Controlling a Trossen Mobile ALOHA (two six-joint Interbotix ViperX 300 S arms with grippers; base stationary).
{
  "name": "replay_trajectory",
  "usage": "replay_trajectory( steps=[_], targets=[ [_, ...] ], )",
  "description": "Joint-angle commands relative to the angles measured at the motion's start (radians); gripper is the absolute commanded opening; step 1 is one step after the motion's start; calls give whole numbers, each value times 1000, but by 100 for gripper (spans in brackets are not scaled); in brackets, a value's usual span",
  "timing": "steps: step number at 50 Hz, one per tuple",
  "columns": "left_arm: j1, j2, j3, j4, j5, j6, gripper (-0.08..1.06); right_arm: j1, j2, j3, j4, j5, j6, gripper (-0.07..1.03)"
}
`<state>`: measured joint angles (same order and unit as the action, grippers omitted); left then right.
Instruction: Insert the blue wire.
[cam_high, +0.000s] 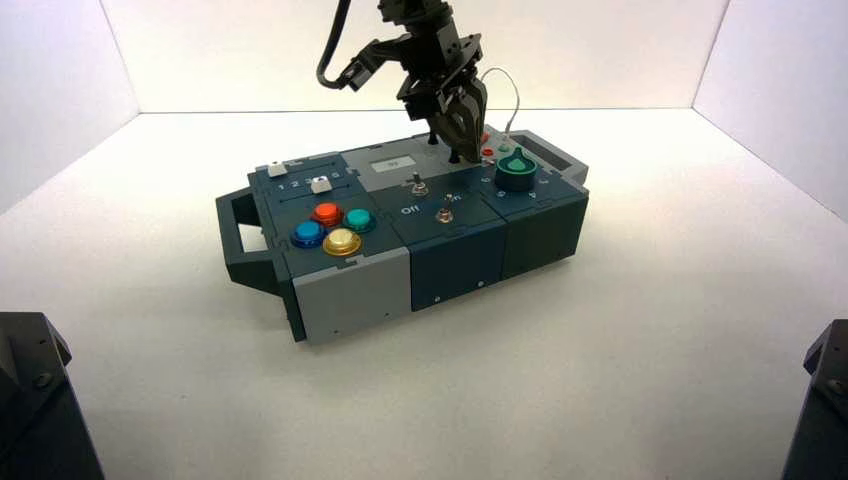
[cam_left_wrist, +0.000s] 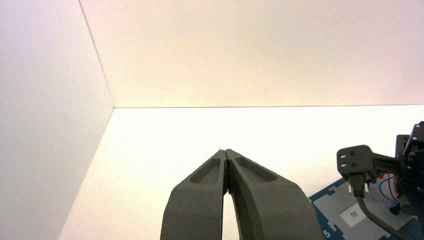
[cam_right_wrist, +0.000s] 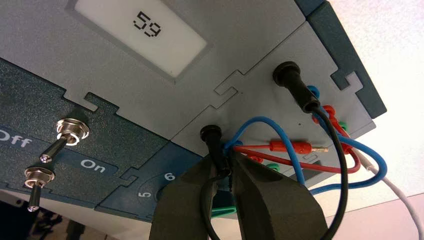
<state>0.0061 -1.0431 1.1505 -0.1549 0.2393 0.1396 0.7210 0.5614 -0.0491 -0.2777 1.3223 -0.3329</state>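
Right pincer (cam_right_wrist: 231, 170), matte tapered fingers nearly together around a black plug beside a thin blue wire (cam_right_wrist: 260, 121).

The box (cam_high: 450, 250) looks like matt plastic, grey and dark blue panels with smooth faces. Its toggle switches (cam_right_wrist: 60, 137) are shiny metal. The round buttons (cam_high: 327, 213) are glossy. The wires (cam_right_wrist: 280, 125) have smooth plastic sheaths; the red plug (cam_right_wrist: 295, 147) ends in a bright metal pin. The claw (cam_right_wrist: 231, 170) fingers (cam_right_wrist: 270, 200) are matt black, faintly grainy. The tabletop (cam_high: 600, 380) is smooth matt white.
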Motion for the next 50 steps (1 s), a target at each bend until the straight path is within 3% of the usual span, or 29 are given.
replay_trajectory(
  steps=[1,33,50],
  targets=[
    [12,5,-25,0,-12,2,-3,-11,-3,6,17,-3,3,-2],
    [25,0,-23,2,-12,2,-3,-44,-26,-12,21,-9,43,-2],
    [34,0,-23,0,-12,2,-3,-60,-44,-34,15,-21,48,-2]
  ],
)
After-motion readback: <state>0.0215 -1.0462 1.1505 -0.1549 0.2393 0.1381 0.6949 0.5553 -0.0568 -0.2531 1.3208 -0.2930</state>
